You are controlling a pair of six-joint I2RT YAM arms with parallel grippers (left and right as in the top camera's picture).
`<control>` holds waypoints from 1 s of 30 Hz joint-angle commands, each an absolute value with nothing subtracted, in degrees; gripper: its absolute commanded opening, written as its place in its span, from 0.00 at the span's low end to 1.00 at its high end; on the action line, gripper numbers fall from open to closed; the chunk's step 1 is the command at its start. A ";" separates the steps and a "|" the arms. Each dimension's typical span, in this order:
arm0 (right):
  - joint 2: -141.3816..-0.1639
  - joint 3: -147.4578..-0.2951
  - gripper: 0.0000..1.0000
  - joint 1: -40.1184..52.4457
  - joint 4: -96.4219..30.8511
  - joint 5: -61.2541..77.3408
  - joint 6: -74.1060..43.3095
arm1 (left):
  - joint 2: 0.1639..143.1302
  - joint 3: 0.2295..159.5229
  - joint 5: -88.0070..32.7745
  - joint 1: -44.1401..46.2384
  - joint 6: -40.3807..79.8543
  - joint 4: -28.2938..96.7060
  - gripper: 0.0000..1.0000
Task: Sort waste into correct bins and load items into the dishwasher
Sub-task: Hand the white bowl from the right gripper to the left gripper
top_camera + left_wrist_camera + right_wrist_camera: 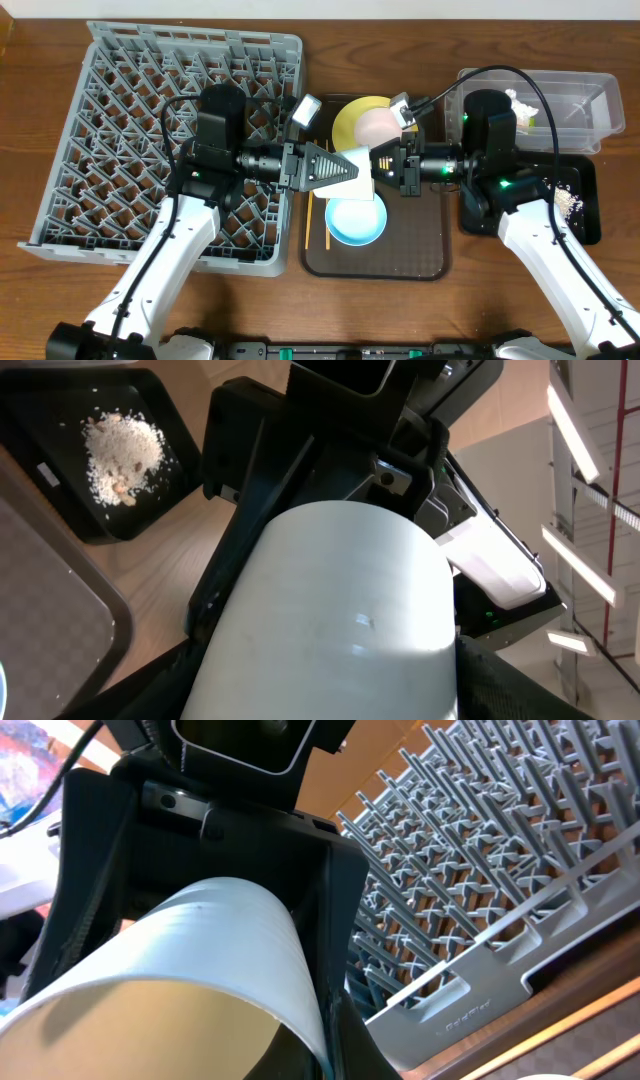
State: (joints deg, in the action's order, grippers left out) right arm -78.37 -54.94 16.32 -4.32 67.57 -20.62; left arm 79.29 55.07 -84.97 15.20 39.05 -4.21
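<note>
The small white cup [357, 166] hangs on its side above the brown serving tray [420, 255], its open mouth towards the right arm. The left fingers [325, 168] are open around its sides. The right fingers [390, 163] are shut at its rim; whether they touch it cannot be told. The cup fills both wrist views and hides much behind it. Below it lies the light blue bowl [356, 222]. The yellow-green plate [350, 118] is partly hidden. The grey rack [120, 130] sits left on the desk [480, 300].
</note>
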 commanded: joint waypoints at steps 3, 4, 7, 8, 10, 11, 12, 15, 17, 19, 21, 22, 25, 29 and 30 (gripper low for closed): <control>-78.67 -55.79 0.01 12.45 -3.05 65.87 -21.87 | 79.09 55.83 -84.86 15.94 39.72 -3.95 0.74; -78.67 -55.79 0.01 12.01 -3.20 65.87 -21.85 | 79.09 55.83 -84.86 15.94 39.72 -3.99 0.75; -78.67 -55.79 0.01 11.03 -3.11 65.80 -21.85 | 79.09 55.83 -84.86 15.94 39.72 -4.01 0.80; -78.67 -55.79 0.01 10.79 -3.03 65.71 -21.85 | 79.09 55.83 -84.86 15.94 39.72 -3.99 0.83; -78.67 -55.79 0.01 10.31 -2.94 64.71 -21.87 | 79.09 55.83 -84.86 15.94 39.72 -3.99 0.84; -78.67 -55.79 0.01 10.17 -2.94 64.71 -21.85 | 79.09 55.83 -84.86 15.94 39.72 -3.99 0.85; -78.67 -55.79 0.01 10.13 -2.81 64.71 -21.85 | 79.09 55.83 -84.86 15.94 39.75 -3.99 0.85; -78.67 -55.79 0.01 10.15 -2.83 64.77 -21.87 | 79.09 55.83 -84.86 15.94 39.72 -4.01 0.85; -78.67 -55.79 0.01 10.15 -2.90 64.88 -22.31 | 79.09 55.83 -84.84 15.94 39.72 -4.01 0.85; -78.67 -55.79 0.01 10.20 -3.25 65.04 -22.35 | 79.09 55.83 -84.79 15.94 39.72 -4.03 0.86; -78.67 -55.79 0.01 10.26 -3.31 65.73 -22.87 | 79.09 55.83 -84.23 15.94 39.72 -4.03 0.86; -78.67 -55.77 0.01 10.41 -3.36 66.28 -22.92 | 79.09 55.83 -83.64 15.94 39.72 -4.03 0.87; -78.67 -55.77 0.01 11.31 -3.60 66.50 -22.92 | 79.09 55.83 -82.46 15.94 39.75 -4.32 0.89; -78.76 -55.77 0.01 12.12 -3.64 66.48 -22.92 | 79.09 55.83 -82.46 15.94 39.77 -5.76 0.89; -78.76 -55.77 0.01 12.34 -3.62 66.48 -22.98 | 79.09 55.83 -82.43 15.94 39.77 -6.17 0.89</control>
State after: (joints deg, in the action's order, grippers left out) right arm -78.37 -54.96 11.16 -3.36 67.24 -22.44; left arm 79.42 55.61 -82.11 15.86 39.90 -4.82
